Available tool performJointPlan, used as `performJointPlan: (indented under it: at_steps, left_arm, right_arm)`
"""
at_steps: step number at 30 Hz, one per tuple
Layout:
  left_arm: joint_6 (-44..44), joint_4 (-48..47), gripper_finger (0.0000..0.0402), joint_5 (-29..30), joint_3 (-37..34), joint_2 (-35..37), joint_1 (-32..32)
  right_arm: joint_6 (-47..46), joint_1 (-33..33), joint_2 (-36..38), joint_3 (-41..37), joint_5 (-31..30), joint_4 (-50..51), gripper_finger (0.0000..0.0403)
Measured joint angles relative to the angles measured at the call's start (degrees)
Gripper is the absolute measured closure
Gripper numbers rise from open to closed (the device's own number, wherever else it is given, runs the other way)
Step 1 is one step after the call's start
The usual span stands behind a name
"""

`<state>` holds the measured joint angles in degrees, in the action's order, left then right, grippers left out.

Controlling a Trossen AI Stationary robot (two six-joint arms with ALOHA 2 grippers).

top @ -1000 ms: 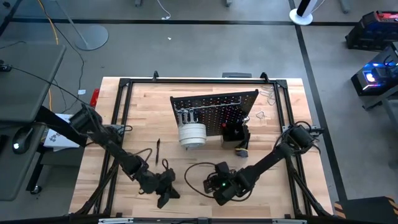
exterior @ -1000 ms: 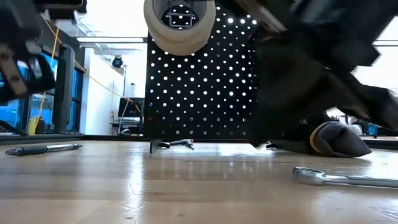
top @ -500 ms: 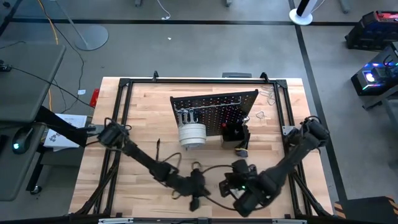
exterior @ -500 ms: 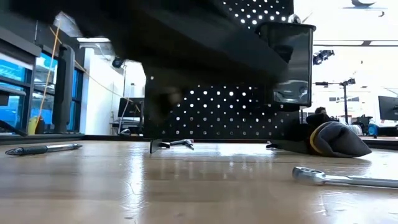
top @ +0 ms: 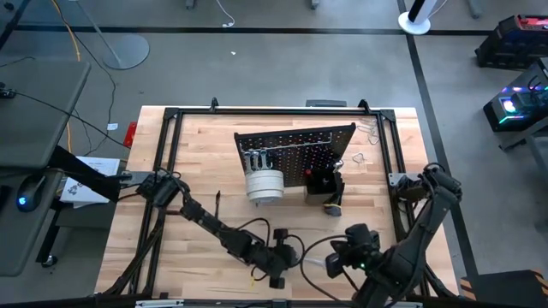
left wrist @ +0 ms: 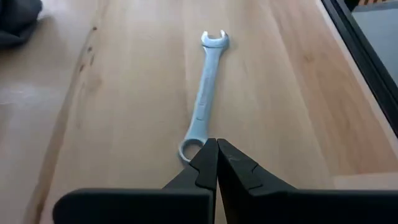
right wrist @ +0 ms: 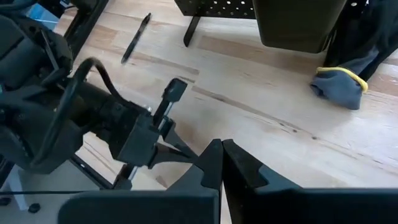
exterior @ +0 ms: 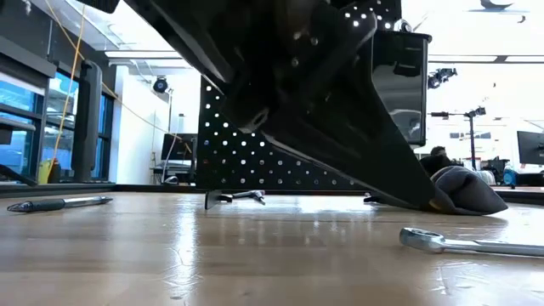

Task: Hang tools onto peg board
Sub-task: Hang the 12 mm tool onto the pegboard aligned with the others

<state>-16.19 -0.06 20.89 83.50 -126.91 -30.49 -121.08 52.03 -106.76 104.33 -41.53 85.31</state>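
while its fingers are pressed together, the left hand [left wrist: 216, 163] hovers by the wrench [left wrist: 203, 96]'s ring end; the right hand [right wrist: 221, 163] waits nearby, closed and empty.

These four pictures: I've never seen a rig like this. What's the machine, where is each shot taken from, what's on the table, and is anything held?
Two dark robot arms work at a wooden table. One camera looks straight down, one sits at tabletop height, one rides each wrist. The left gripper, shut and empty, points at a silver wrench lying flat. The right gripper is shut and empty too. The peg board stands upright with a white tape roll on it. A dark-handled screwdriver and a glove-like bundle lie loose.
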Motion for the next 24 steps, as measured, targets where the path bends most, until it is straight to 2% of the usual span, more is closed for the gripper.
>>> performJointPlan:
  at_steps: [6, 18, 24]
  left_arm:
    - [-0.1, -0.1, 0.0401, 0.1, 0.1, 0.0, 1.4]
    - [-0.1, -0.1, 0.0401, -4.5, 0.1, -0.1, 2.5]
    - [-2.2, -0.2, 0.0402, -8.9, 0.1, -2.4, 2.8]
  right_arm:
    - [0.0, 0.2, 0.0, -0.2, -0.2, -0.1, 0.0403]
    - [0.2, 0.2, 0.0, -0.2, -0.3, 0.6, 0.0403]
    - [0.2, 0.2, 0.0, -0.2, -0.3, 0.8, 0.0403]
